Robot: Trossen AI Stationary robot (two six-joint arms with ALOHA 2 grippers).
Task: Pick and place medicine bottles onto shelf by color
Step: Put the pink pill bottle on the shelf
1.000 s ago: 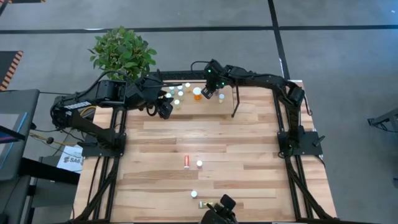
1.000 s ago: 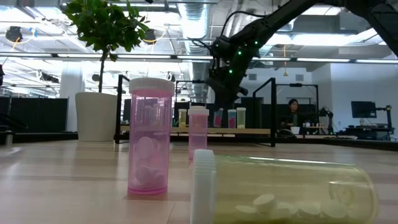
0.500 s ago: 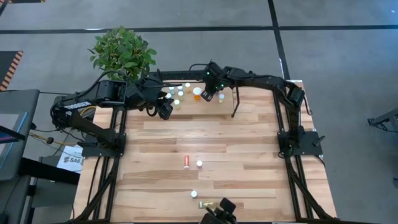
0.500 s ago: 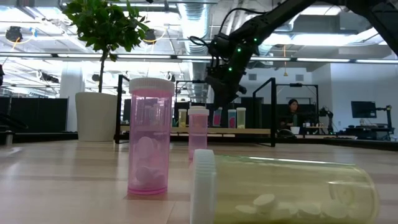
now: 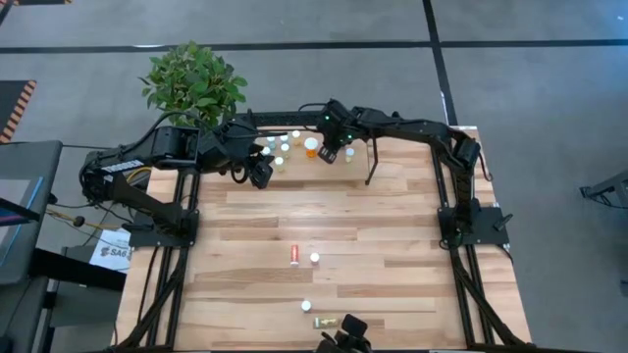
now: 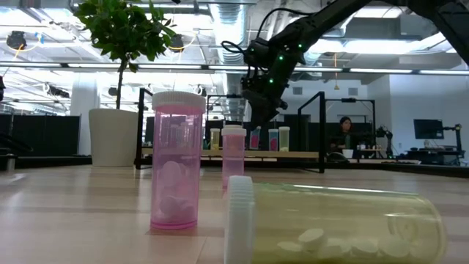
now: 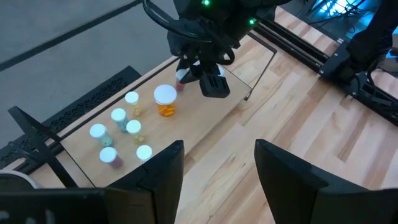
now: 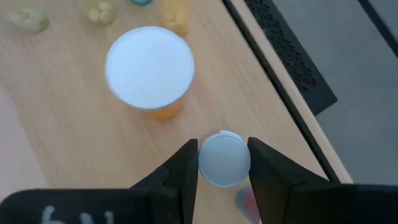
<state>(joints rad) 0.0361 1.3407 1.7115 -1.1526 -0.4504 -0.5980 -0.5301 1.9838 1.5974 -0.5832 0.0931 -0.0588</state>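
Observation:
The shelf stands along the table's far edge. Several small white-capped bottles and one larger orange bottle stand on its board. My right gripper is over the shelf just right of the orange bottle, shut on a small white-capped bottle. A red patch shows beside that cap. My left gripper is open and empty near the shelf's left part. More bottles stand or lie mid-table and near the front edge. My right gripper pinches the small bottle's white cap between its two fingers, one on each side. The fingers come from above, pointing down over the shelf board near its far edge. Whether the bottle's base rests on the board, I cannot tell.
A potted plant stands beyond the table's far left corner. On the table stand two pink bottles, and a yellow one lies on its side at the near edge. The shelf's black end loops rise at each end.
My right gripper has gone a little toward the table's left edge above the shelf, staying shut on the small bottle.

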